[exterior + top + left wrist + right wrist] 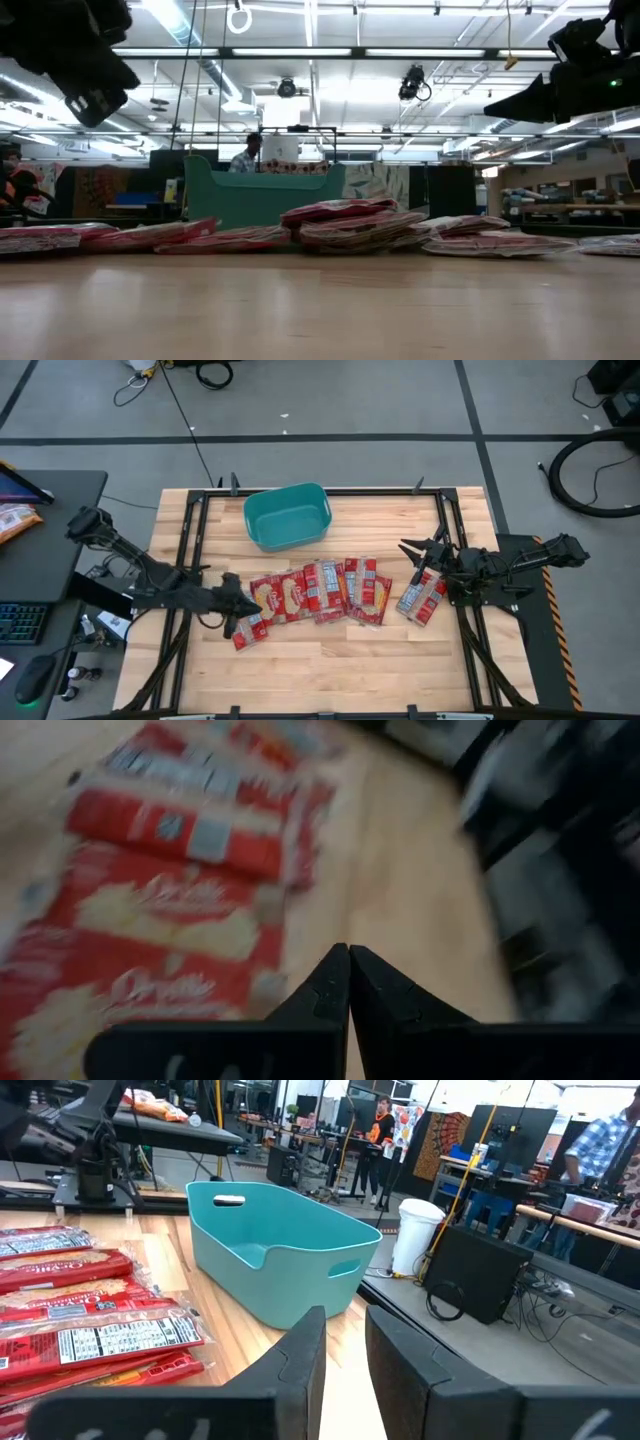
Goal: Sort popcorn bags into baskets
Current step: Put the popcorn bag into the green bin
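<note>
- Nothing sorted yet: teal basket (287, 516) empty, popcorn bags (318, 592) all on the table.
- Left gripper (240, 607) pinched closed, empty; right gripper (422, 553) slightly parted.
- Next up, probably: open, grab nearest bag.

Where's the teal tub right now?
In the high view the teal plastic tub sits at the table's far edge, near the middle, just behind the row of flat red popcorn packets; nothing shows inside it.

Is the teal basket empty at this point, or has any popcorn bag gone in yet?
Empty. The teal basket shows only its bare floor from above, and the popcorn bags all lie on the table.
</note>
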Robot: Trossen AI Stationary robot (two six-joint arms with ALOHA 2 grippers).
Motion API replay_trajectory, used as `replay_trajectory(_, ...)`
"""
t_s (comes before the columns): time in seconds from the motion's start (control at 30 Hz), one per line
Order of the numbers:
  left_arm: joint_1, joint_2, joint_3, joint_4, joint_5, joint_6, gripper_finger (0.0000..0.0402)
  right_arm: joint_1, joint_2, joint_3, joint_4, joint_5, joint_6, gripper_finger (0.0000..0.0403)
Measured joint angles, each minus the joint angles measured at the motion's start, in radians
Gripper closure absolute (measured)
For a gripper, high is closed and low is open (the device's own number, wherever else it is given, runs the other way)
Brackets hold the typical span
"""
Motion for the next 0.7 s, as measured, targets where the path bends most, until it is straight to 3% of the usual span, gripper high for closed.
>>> replay_trajectory(0.17, 0.017, 0.171, 0.228, -0.441, 0.016, 0.05, 0.0383, 0.0, 0.0, 0.0, 0.0, 0.0, 0.0, 0.0322)
replay_trajectory(0.27, 0.031, 0.27, 0.317, -0.627, 0.027, 0.047, 0.0361, 0.0, 0.0, 0.0, 0.0, 0.0, 0.0, 0.0322)
replay_trajectory(0.53, 0.07, 0.503, 0.439, -0.764, 0.283, 0.29, 0.0262, 0.0, 0.0, 0.0, 0.004, 0.0, 0.0, 0.0322)
replay_trajectory(0.7, 0.048, 0.599, 0.441, -0.779, 0.374, 0.564, 0.0245, 0.0, 0.0, 0.0, 0.004, 0.0, 0.0, 0.0322)
